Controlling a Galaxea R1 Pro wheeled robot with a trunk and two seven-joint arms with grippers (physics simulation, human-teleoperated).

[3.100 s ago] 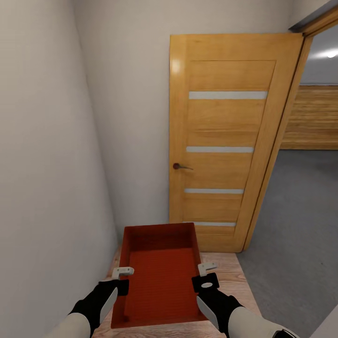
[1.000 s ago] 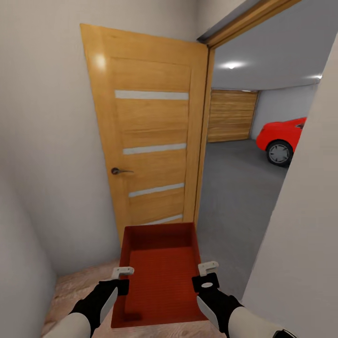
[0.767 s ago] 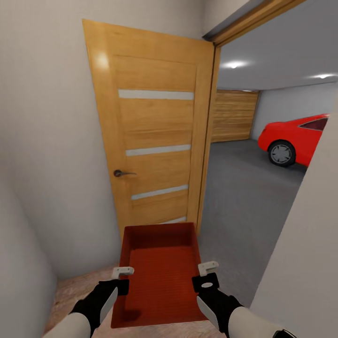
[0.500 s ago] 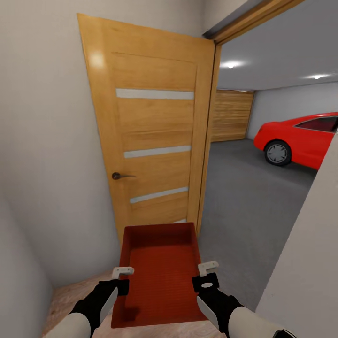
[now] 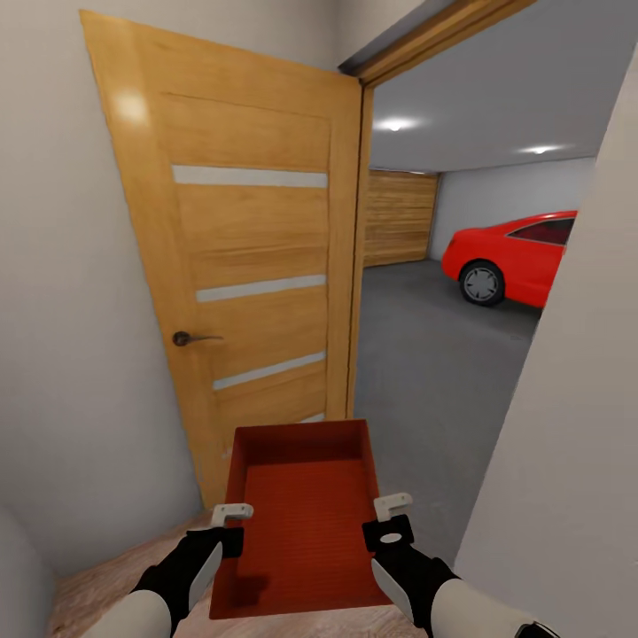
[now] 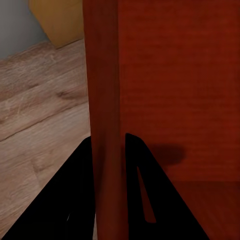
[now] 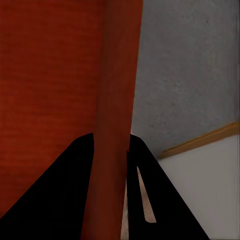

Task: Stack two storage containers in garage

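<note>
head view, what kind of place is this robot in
Likely a house hallway at the doorway into a garage: an open wooden door, a red car on grey concrete floor beyond it, and wood plank flooring underfoot.

two white forearms are seen in the head view, each ending in a black wrist section. the left gripper (image 5: 232,512) and right gripper (image 5: 392,507) are tipped with small pale grey fingers (black silhouettes in the wrist views).
</note>
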